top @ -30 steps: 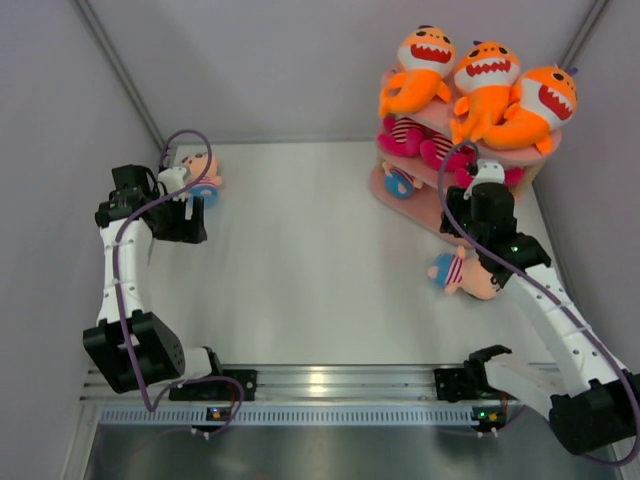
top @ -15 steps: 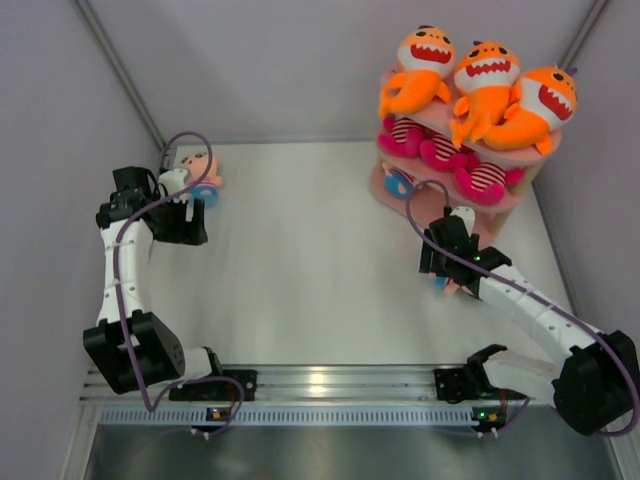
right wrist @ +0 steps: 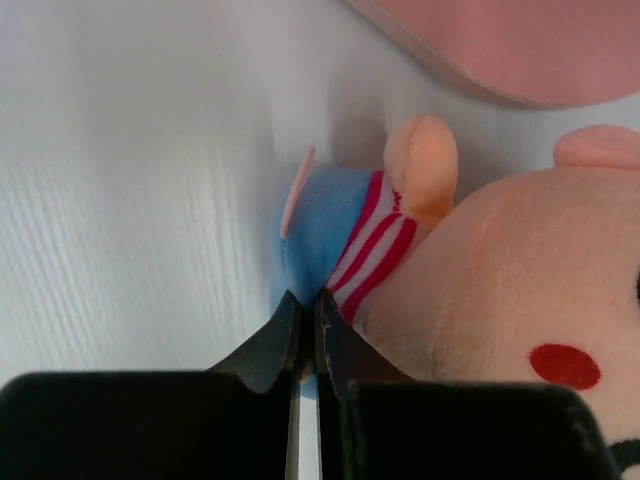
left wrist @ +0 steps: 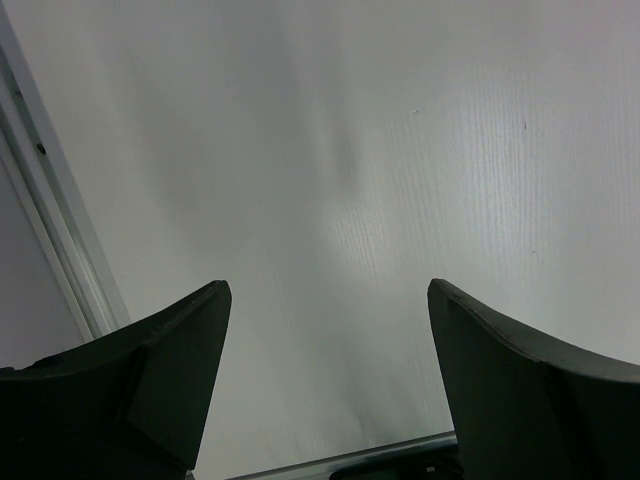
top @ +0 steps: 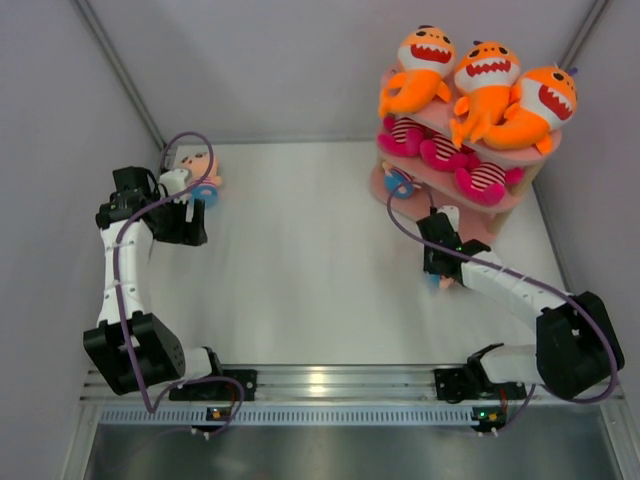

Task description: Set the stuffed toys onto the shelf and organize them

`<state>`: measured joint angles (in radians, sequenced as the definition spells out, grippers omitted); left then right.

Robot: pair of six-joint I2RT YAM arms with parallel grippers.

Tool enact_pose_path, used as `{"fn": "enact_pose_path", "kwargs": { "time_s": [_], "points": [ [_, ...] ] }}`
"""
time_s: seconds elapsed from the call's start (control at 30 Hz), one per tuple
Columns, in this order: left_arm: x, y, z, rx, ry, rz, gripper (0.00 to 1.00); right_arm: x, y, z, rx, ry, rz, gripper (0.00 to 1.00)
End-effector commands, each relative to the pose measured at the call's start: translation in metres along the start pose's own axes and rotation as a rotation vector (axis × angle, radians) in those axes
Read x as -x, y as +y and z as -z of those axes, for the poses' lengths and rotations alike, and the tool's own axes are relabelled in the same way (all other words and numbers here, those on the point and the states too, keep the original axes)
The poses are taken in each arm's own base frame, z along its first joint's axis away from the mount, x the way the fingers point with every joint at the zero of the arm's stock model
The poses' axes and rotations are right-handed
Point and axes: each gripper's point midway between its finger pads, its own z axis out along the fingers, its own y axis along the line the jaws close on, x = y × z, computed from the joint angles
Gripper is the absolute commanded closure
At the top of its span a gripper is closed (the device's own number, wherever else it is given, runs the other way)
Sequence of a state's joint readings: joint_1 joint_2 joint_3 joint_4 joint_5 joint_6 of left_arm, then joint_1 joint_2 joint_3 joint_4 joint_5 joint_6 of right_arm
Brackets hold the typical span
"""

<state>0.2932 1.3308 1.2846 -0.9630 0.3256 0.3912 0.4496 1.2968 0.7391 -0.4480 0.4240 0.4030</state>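
Three orange sharks [top: 485, 75] lie on the top board of the pink shelf [top: 381, 190]. Striped dolls [top: 440, 150] fill its middle tier, and a blue doll [top: 400, 183] sits on the bottom one. A pink-faced doll [right wrist: 480, 290] with a blue body lies on the table by the shelf's foot [right wrist: 520, 50]. My right gripper [right wrist: 308, 296] is shut, its tips pinching the edge of that blue body; from above, the right gripper [top: 437, 272] covers most of the doll [top: 447, 283]. Another pink-faced doll [top: 200, 170] lies at the far left beside my open left gripper [top: 183, 222], which holds nothing [left wrist: 330, 290].
Grey walls close in the white table on the left, back and right. A metal rail [top: 320, 385] carrying both arm bases runs along the near edge. A purple cable [top: 185, 140] loops over the left arm.
My right arm swung down and left from beside the shelf onto the doll on the table, and its jaws went from open to shut. The left arm stayed still.
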Motion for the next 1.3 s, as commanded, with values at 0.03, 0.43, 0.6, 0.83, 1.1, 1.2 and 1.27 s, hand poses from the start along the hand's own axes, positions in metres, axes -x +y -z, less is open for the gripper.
{"fn": "enact_pose_path", "kwargs": {
  "time_s": [0.03, 0.43, 0.6, 0.83, 1.1, 1.2, 1.27],
  "points": [
    [0.004, -0.006, 0.007, -0.023, -0.022, -0.018, 0.14, 0.026, 0.048, 0.025, 0.304, -0.099, 0.164, 1.0],
    [0.005, -0.006, 0.009, -0.013, -0.027, -0.018, 0.14, 0.063, 0.115, 0.08, 0.717, -0.35, 0.999, 1.0],
    [0.003, -0.005, 0.01, -0.008, -0.022, -0.023, 0.14, 0.085, 0.094, 0.056, 0.572, -0.345, 1.134, 1.0],
    [0.004, -0.004, 0.008, -0.006, -0.016, -0.025, 0.14, 0.116, 0.06, 0.046, 0.425, -0.359, 1.155, 1.0],
    [0.004, -0.002, 0.004, -0.01, -0.005, -0.016, 0.14, 0.136, 0.045, 0.037, 0.346, -0.42, 1.195, 1.0],
    [0.004, -0.002, 0.004, -0.007, -0.004, -0.014, 0.14, 0.145, 0.033, 0.018, 0.289, -0.407, 1.197, 1.0],
    [0.003, -0.001, 0.005, -0.004, -0.003, -0.011, 0.14, 0.153, 0.022, 0.005, 0.207, -0.384, 1.195, 1.0]
  ]
}}
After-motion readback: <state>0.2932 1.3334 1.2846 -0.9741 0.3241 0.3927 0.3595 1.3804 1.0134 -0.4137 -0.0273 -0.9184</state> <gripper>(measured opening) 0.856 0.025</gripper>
